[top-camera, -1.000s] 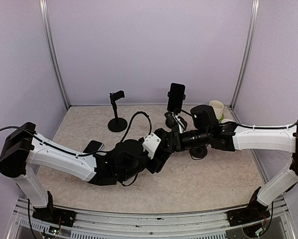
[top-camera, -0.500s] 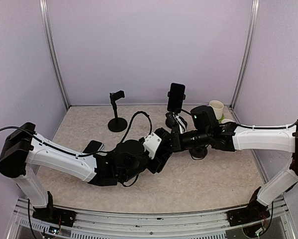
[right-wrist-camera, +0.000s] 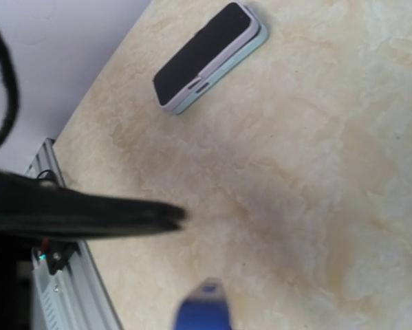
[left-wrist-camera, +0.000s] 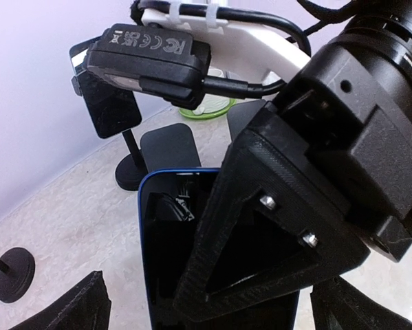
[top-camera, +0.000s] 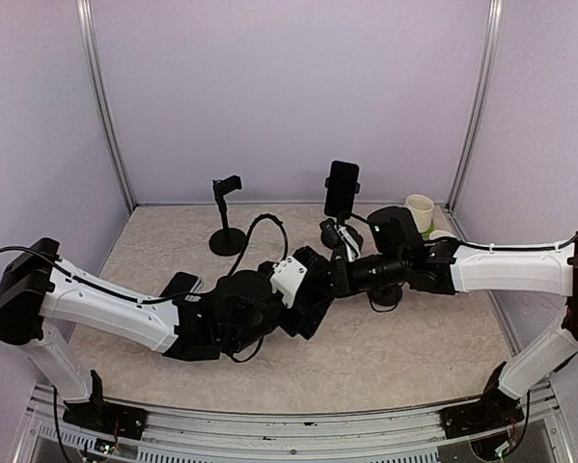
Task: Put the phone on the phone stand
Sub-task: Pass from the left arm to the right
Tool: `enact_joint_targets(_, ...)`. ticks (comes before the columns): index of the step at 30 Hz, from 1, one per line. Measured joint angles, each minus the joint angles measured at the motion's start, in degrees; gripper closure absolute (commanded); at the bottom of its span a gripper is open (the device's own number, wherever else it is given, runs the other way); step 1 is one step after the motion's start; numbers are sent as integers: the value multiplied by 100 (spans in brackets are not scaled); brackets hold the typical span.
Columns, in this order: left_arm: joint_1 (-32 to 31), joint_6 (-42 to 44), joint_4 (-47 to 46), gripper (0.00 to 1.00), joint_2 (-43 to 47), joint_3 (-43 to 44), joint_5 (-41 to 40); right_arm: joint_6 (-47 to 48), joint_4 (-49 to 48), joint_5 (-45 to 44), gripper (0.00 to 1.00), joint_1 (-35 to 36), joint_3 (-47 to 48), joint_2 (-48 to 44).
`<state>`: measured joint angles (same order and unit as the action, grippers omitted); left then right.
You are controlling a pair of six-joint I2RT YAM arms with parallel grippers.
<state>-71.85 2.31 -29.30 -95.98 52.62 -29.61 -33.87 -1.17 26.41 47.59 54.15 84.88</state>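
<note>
My right jaws are clamped on the blue phone (left-wrist-camera: 166,254), one black finger (left-wrist-camera: 261,227) lying across its screen. They hold it upright over the middle of the table (top-camera: 404,357). My left jaws stand spread wide, one finger at each lower corner of the left wrist view, both clear of the phone's side edges.

The empty phone stand (top-camera: 228,218) is near the back wall, well apart from the blue phone, with open table all round its base. A second stand (left-wrist-camera: 132,179), close behind where my arms meet, carries a black phone (left-wrist-camera: 109,103). A phone in a pale case (right-wrist-camera: 209,55) lies flat beside my left arm (top-camera: 115,311), toward the table's left edge. A cup (top-camera: 421,210) sits in the back right corner. Open table runs from my arms to the near rail (top-camera: 269,424).
</note>
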Motion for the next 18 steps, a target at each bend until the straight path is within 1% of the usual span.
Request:
enact_joint_targets(7,-17,-133,28,1,546,-367,-122,216,313,-299,100,-4,11,-35)
enact_joint_targets(11,92,-321,103,1,1062,-584,-232,313,498,-420,100,-22,11,-76)
enact_joint_targets(14,376,-518,216,1,1478,-682,-240,361,549,-487,100,-52,11,-111)
enact_joint_targets(18,1016,-841,431,1,2096,-903,-101,413,601,-549,100,-74,11,-138)
